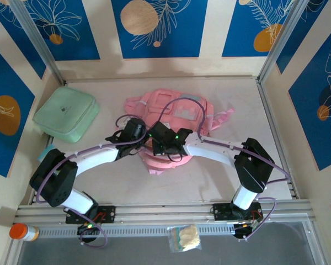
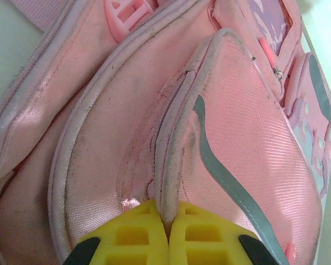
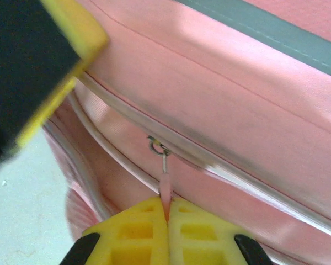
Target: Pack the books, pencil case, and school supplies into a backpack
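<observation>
The pink backpack [image 1: 174,113] lies flat on the pale worktop [image 1: 220,182], about the middle and towards the back; a mint green pouch [image 1: 66,114] sits to its left, clear of it. Both arms reach inward and meet over the near end of the bag.

From the left wrist, the left claw [image 2: 168,212] has its yellow fingers [image 2: 135,232] pressed together on a pale piped seam [image 2: 164,165] that rims a front pocket; the ridge of fabric runs straight up from between the tips, and a grey stripe [image 2: 220,171] curves along the panel beside it.

From the right wrist, the right claw [image 3: 166,207] is clamped on the thin pink zip pull [image 3: 165,185]; the pull stands taut between the fingertips and the small metal slider [image 3: 157,146], which sits on a zip line that looks closed on either side. A blurred black and yellow shape [image 3: 33,72] at the upper left is probably the other claw, close by.
</observation>
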Available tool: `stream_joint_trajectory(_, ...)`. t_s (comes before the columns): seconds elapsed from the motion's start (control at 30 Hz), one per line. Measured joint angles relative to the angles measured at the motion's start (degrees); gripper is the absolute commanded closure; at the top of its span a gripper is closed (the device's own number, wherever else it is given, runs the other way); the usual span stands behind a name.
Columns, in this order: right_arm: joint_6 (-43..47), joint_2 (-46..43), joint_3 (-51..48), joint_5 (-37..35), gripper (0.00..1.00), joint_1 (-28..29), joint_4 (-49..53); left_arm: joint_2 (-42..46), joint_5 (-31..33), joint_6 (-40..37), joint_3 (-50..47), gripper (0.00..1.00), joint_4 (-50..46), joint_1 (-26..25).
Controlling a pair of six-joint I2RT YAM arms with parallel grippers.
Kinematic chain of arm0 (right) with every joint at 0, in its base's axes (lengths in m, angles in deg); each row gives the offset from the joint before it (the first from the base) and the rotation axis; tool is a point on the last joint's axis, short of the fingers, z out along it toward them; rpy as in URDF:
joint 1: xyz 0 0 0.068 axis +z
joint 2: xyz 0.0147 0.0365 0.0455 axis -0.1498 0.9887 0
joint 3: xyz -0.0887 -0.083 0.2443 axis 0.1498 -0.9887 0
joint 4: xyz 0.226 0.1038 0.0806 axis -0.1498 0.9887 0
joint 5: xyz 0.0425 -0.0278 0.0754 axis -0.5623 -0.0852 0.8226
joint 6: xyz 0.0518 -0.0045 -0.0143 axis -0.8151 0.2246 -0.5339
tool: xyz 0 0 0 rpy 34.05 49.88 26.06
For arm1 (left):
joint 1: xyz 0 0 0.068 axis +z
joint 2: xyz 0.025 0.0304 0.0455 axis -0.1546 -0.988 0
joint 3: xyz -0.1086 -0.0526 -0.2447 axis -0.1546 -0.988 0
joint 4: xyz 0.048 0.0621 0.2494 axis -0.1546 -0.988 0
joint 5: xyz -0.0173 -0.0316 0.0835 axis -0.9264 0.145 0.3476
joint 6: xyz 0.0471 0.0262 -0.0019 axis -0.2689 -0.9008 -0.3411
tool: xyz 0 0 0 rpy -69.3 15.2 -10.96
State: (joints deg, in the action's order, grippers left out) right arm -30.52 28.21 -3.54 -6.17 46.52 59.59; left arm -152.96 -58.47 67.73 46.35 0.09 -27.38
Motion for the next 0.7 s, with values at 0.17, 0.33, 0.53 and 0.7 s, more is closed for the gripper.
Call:
stream_joint_trajectory(0.17,0.6,-4.8,-4.9,-1.0,1.0,-0.4,2.0,1.3,-4.9,-6.8,0.0,1.0,-1.1,8.0)
stream_joint_trajectory(0.33,2.7,-7.3,-8.3,-1.6,1.0,-3.6,1.7,1.2,-12.9,-14.7,0.9,1.0,-2.6,14.2)
stream_joint_trajectory(0.53,8.5,-8.0,-8.8,-1.8,1.0,-8.0,1.0,0.4,-18.1,-21.6,2.8,1.0,-4.1,16.1)
stream_joint_trajectory(0.7,12.7,-8.4,-8.9,2.2,1.0,-13.2,-0.8,-0.6,-19.7,-25.1,4.9,1.0,-5.1,16.2)
